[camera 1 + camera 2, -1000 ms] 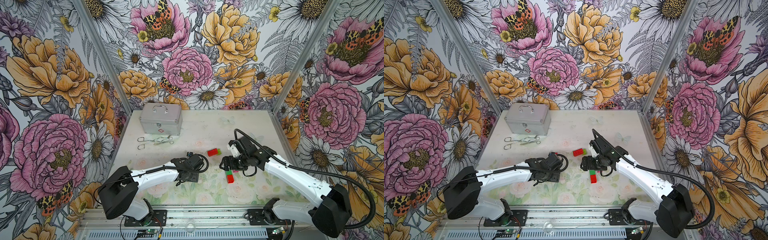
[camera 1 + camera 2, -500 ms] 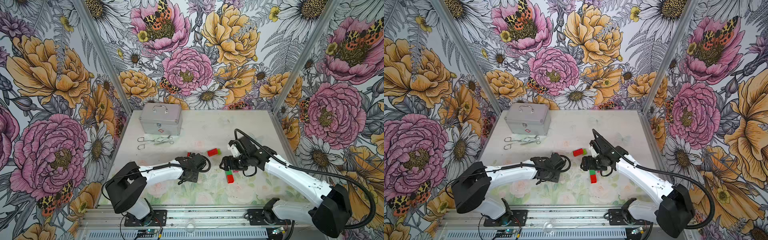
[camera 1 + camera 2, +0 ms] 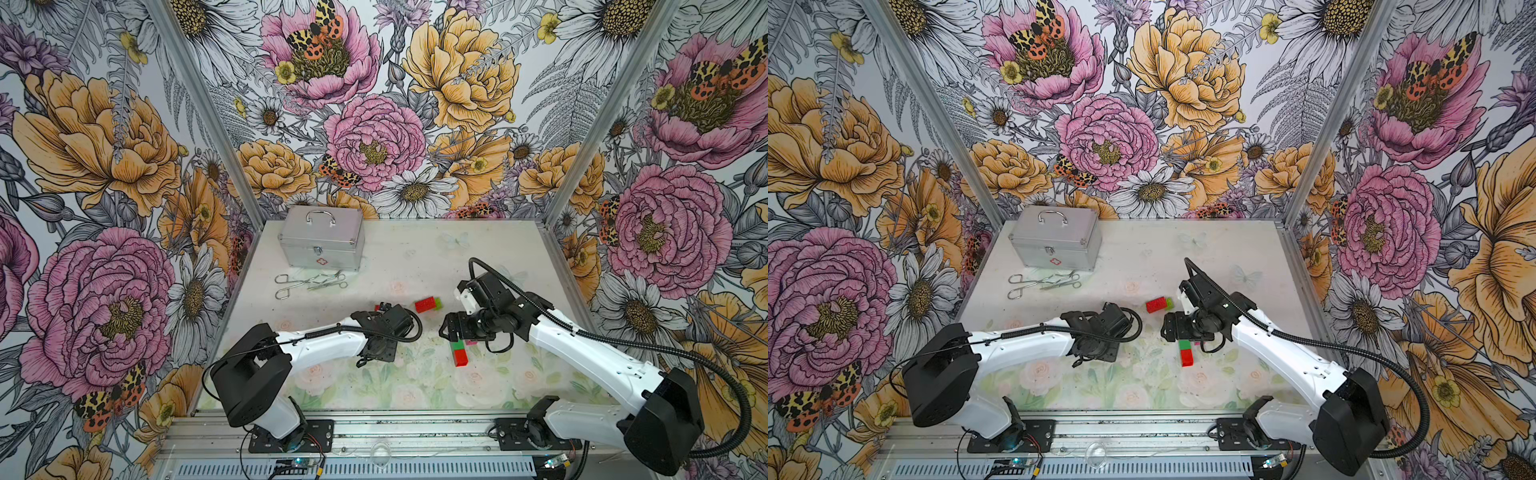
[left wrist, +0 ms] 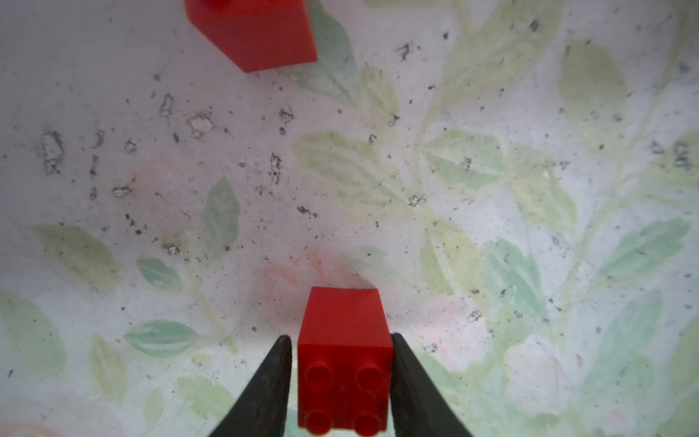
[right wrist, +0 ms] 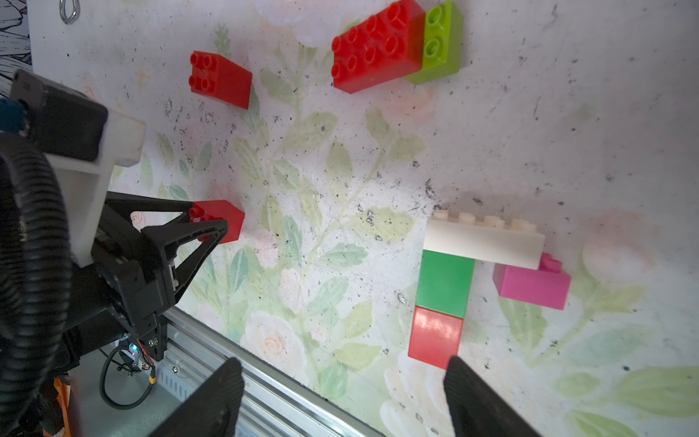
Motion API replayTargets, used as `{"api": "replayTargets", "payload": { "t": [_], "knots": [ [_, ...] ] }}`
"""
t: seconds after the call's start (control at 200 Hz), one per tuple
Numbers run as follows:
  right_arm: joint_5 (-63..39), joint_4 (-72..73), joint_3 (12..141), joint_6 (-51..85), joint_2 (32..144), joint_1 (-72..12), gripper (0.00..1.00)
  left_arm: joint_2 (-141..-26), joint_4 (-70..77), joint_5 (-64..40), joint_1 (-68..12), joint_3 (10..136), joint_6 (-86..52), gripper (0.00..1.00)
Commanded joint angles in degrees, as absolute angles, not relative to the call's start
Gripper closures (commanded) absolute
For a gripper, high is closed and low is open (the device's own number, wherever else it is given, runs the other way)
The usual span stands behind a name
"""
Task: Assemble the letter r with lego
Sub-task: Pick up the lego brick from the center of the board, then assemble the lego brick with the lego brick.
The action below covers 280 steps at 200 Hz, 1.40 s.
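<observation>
Your left jaws pinch a small red brick (image 4: pixel 343 359) between them; your right jaws stand wide, a red-green stack (image 5: pixel 440 308) just beyond one tip.

A: The table (image 5: pixel 340 181)?
B: A matt printed sheet, faded flowers; roughened by dark specks and scuffs.
A: The bricks?
B: Smooth moulded plastic; the red brick (image 4: pixel 344 359) looks satin; a second red brick (image 5: pixel 435 336), beside the green brick (image 5: pixel 444 283), is glossy and catches white glare; the white brick (image 5: pixel 484 242) and pink brick (image 5: pixel 533 285) are smooth, slightly shiny.
A: The fingers (image 4: pixel 261 393) of the left gripper (image 4: pixel 340 336)?
B: Black plastic; matt, faintly grainy.
A: And the rest?
B: The case (image 3: pixel 322 245) is silvery brushed metal; the forceps (image 3: pixel 309 282) bare shiny metal; the arm shells (image 3: pixel 328 345) white glossy plastic; the cable sleeve (image 5: pixel 26 246) black ribbed plastic; the rail (image 3: pixel 415 432) pale ridged metal.
</observation>
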<state>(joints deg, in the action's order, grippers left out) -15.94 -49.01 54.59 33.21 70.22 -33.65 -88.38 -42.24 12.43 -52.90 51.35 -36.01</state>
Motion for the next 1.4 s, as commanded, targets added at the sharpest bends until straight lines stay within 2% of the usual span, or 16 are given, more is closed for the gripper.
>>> {"api": "replayTargets", "payload": {
  "t": [0.0, 0.065, 0.195, 0.295, 0.475, 0.7, 0.946, 1.131, 1.396],
  "knots": [
    [-16.0, -49.2, 54.9, 33.7, 69.1, -33.3, 0.15, -89.4, -42.7, 13.5, -52.6, 52.8, -35.5, 0.61],
    [-16.4, -49.2, 54.7, 33.7, 69.0, -33.3, 0.15, -89.9, -42.7, 13.5, -52.7, 53.0, -35.4, 0.64],
    [-16.4, -49.2, 54.6, 33.9, 67.9, -33.1, 0.15, -90.6, -42.6, 13.2, -52.7, 53.3, -35.4, 0.80],
    [-16.5, -49.2, 54.6, 34.0, 67.2, -32.5, 0.15, -89.9, -42.9, 12.9, -52.5, 53.3, -35.4, 0.83],
    [-16.4, -49.2, 55.1, 34.2, 66.3, -31.8, 0.15, -84.3, -47.2, 14.1, -49.3, 55.0, -35.8, 0.83],
    [-15.2, -49.0, 57.2, 33.7, 68.6, -31.8, 0.15, -79.5, -51.6, 13.7, -40.8, 61.9, -32.4, 0.82],
    [-19.7, -40.2, 56.2, 35.9, 69.7, -32.6, 0.15, -86.8, -53.3, 12.5, -37.5, 72.4, -29.0, 0.83],
    [-20.1, -39.9, 57.2, 35.2, 69.5, -32.0, 0.15, -94.1, -53.8, 12.4, -37.6, 78.4, -27.5, 0.84],
    [-20.7, -40.0, 55.6, 35.3, 68.7, -30.5, 0.15, -99.4, -54.3, 12.4, -38.6, 80.1, -27.8, 0.86]
  ]
}}
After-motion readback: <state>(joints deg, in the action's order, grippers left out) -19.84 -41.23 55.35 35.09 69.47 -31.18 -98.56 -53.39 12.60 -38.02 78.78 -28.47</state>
